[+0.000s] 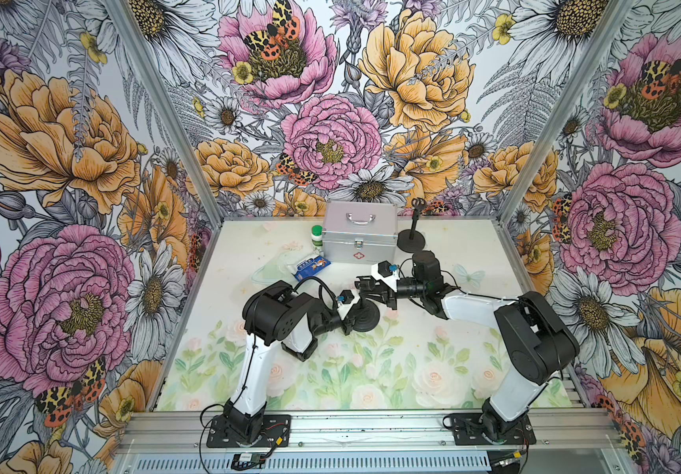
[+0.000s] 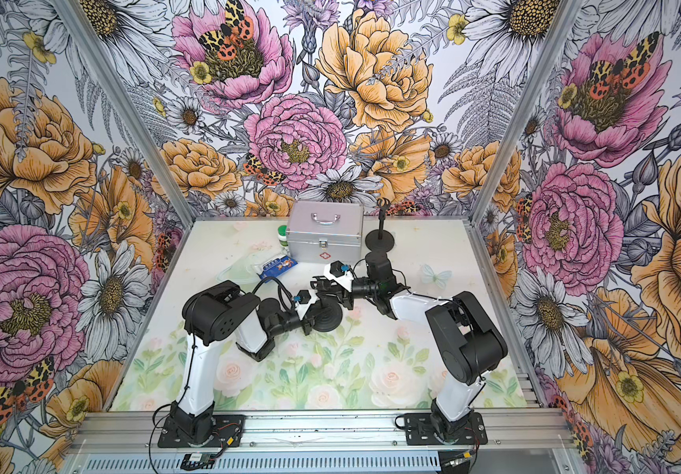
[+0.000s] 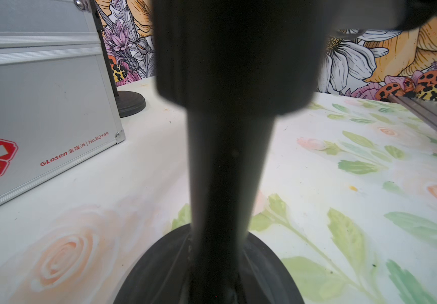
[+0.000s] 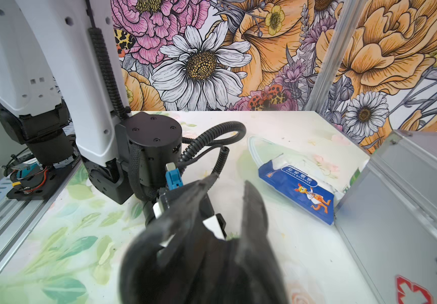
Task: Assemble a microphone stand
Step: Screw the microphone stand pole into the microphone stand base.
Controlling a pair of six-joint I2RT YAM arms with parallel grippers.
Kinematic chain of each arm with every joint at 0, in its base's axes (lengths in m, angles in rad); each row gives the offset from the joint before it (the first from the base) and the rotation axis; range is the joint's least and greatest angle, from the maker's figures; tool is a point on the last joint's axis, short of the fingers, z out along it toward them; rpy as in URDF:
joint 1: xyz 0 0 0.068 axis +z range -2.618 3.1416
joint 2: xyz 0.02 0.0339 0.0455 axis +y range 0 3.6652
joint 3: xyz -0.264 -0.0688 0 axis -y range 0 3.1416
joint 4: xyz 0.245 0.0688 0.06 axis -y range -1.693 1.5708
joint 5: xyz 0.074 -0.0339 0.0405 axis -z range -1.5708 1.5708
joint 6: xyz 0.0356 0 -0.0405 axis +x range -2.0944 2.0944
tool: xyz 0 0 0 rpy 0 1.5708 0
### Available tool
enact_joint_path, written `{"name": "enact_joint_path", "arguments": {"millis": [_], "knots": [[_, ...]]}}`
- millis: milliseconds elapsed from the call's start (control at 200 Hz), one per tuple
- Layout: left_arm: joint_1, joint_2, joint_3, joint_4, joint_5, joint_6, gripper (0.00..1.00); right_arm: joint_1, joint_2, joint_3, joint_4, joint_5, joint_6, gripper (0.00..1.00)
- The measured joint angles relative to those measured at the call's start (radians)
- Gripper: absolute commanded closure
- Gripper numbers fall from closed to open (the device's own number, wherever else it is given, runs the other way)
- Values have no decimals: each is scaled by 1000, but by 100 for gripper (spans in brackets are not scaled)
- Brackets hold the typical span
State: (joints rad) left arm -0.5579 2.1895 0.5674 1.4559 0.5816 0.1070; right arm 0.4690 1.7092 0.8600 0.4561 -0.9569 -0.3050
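Nearest the robot, the pale floral-printed table cover [image 1: 371, 369] lay bare between the arm mounts and the work, leaving both arms room to draw back that way.

Past it, near the table's middle, the round black base [image 1: 369, 318] sat flat on the cover. Its thin black pole [image 3: 228, 171] stood upright, long axis vertical. The left gripper [image 1: 353, 314] reached in from the left, jaws clenched on the pole, seemingly low on it. Its wrist view looked straight at the pole, which widened into a black collar [image 3: 236, 52] higher up.

Just beyond, the right gripper [image 1: 367, 289] came in from the right and hung over the pole's top, so it was the arm nearer that upper end. In the right wrist view, what looked like a black forked clip [image 4: 253, 210] filled the foreground. The jaws were hidden behind it, so whether they were gripping or released could not be told. By my judgement, the coming move turned on keeping clip and pole on one vertical line.

Farther back, a blue-and-white gauze bandage packet [image 1: 310, 264] lay to the left, well apart. A silver aluminium case [image 1: 359, 234] stood behind the right gripper, the nearest obstacle. A second black stand [image 1: 412, 240] stood beside the case at the back wall.
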Motion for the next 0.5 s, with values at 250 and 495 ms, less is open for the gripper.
{"name": "enact_joint_path", "arguments": {"millis": [250, 495], "knots": [[5, 0, -4, 0, 3, -4, 77, 182, -90, -205, 299, 586, 268, 100], [16, 0, -8, 6, 4, -7, 77, 372, -71, -199, 352, 1069, 310, 77]]}}
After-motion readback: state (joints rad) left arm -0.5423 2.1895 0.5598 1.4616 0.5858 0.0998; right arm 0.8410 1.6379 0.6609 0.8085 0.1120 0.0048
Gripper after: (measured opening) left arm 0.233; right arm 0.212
